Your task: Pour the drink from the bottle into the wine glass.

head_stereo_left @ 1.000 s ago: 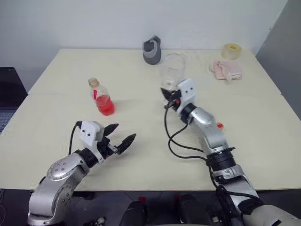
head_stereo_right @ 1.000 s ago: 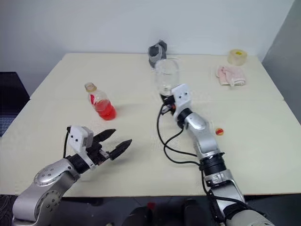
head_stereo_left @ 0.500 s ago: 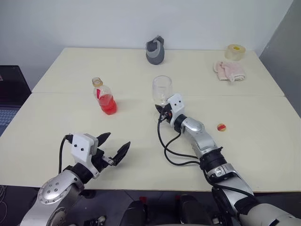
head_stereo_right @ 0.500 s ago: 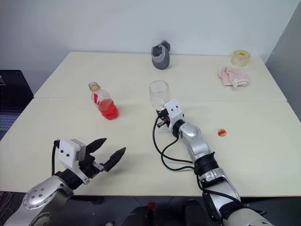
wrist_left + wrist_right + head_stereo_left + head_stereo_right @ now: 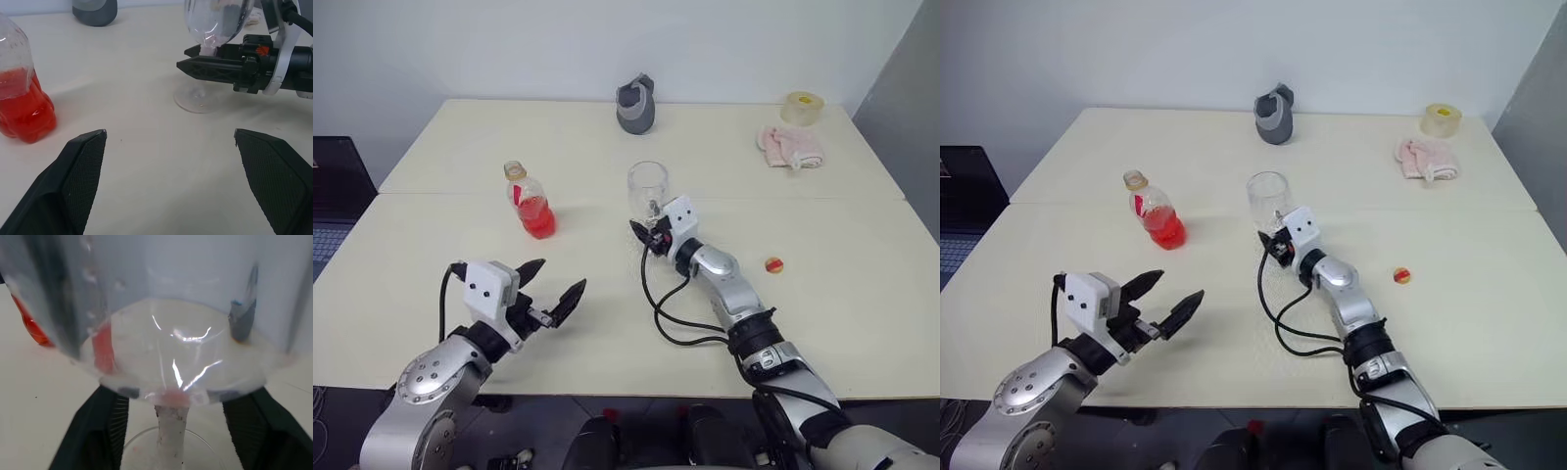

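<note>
Pale cream tabletop (image 5: pixel 607 323) fills the scene, backed by a plain white wall, and every place below is given from the wine glass (image 5: pixel 648 189), which stands upright on its round foot near the table's middle. Nearest the robot, well short of the glass and to its left, the left gripper (image 5: pixel 551 292) hovers above the surface with its two black fingers spread wide and nothing between them; it points to the right of the bottle, yet its open fingers read as readiness to fetch it rather than any grip yet. Just in front of the glass, the right gripper (image 5: pixel 641 233) sits low at the stem, and the right wrist view shows its fingers (image 5: pixel 105 423) standing apart on either side of the stem (image 5: pixel 168 423) without pinching it; my judgement is that this hand is there to steady or has just set the glass where a pour can reach it. To the left of the glass and about level with it stands the bottle (image 5: pixel 530 201), upright, capped in yellow-tan, with the drink (image 5: pixel 536 220) filling only its lower part, so nothing has been poured and the bowl looks empty. To the right of the glass lies a small red-and-yellow object (image 5: pixel 773 264). Beyond the glass sits a grey cup-like object (image 5: pixel 635 105), and far beyond to its right a pink cloth (image 5: pixel 787 146) and a roll of tape (image 5: pixel 798 106), all well clear of the work.
</note>
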